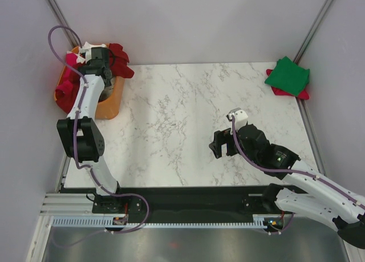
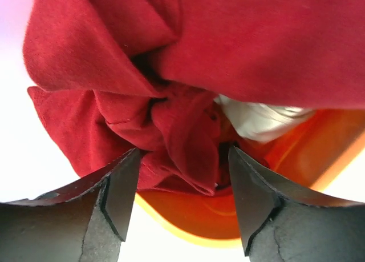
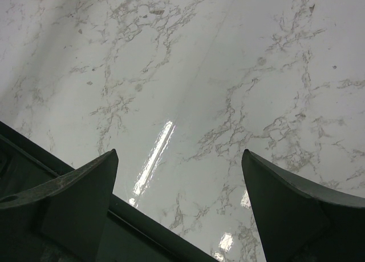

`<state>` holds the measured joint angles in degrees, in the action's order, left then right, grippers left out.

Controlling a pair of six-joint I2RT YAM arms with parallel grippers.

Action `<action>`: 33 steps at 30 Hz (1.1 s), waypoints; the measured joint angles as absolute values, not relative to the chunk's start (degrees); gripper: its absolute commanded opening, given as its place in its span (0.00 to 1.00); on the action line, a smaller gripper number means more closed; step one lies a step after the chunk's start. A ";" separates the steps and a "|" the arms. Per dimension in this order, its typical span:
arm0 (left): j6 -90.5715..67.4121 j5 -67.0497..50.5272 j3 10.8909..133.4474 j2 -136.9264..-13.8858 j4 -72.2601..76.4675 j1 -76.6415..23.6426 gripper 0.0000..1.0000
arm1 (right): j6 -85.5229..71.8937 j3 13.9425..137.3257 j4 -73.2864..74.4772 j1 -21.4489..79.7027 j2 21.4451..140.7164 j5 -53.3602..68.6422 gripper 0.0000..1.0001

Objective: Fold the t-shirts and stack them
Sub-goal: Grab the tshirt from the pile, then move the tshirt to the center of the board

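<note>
A dark red t-shirt [image 1: 121, 61] hangs crumpled over the rim of the orange basket [image 1: 109, 102] at the far left. My left gripper [image 1: 98, 61] is open right over it; in the left wrist view the dark red t-shirt [image 2: 171, 119] bunches between the spread fingers [image 2: 122, 188], and a white t-shirt [image 2: 262, 119] shows behind. A pink-red t-shirt [image 1: 69, 79] fills the basket's left side. A folded green t-shirt [image 1: 288, 75] lies on a folded pink-red one [image 1: 301, 94] at the far right. My right gripper [image 1: 223, 143] is open and empty over the bare table [image 3: 228, 73].
The orange basket [image 2: 194, 210] stands at the table's far left corner. The white marble table [image 1: 182, 119] is walled on three sides. A black strip runs along the near edge [image 3: 34, 159].
</note>
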<state>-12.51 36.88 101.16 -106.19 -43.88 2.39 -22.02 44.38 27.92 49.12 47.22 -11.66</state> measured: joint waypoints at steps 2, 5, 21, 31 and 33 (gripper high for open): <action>-12.51 36.91 101.16 -106.28 -43.88 2.90 0.62 | -22.02 44.38 27.92 49.12 47.24 -11.66 0.98; -12.75 36.88 101.16 -106.28 -43.81 3.46 0.37 | -22.02 44.38 27.92 49.12 47.35 -11.66 0.98; -12.84 34.33 105.62 -107.50 -44.75 2.13 0.02 | -22.00 44.38 27.90 49.12 48.10 -11.64 0.98; -5.02 20.86 147.33 -100.47 -41.01 -31.68 0.02 | -22.04 44.38 27.97 49.12 47.75 -12.60 0.98; -5.32 15.27 144.88 -92.53 -38.85 -32.58 0.02 | -22.09 44.38 27.99 49.12 46.68 -13.41 0.98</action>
<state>-5.32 15.27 144.88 -92.53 -38.85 -32.58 -22.09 44.38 27.99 49.12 46.68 -13.41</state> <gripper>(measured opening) 0.033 0.980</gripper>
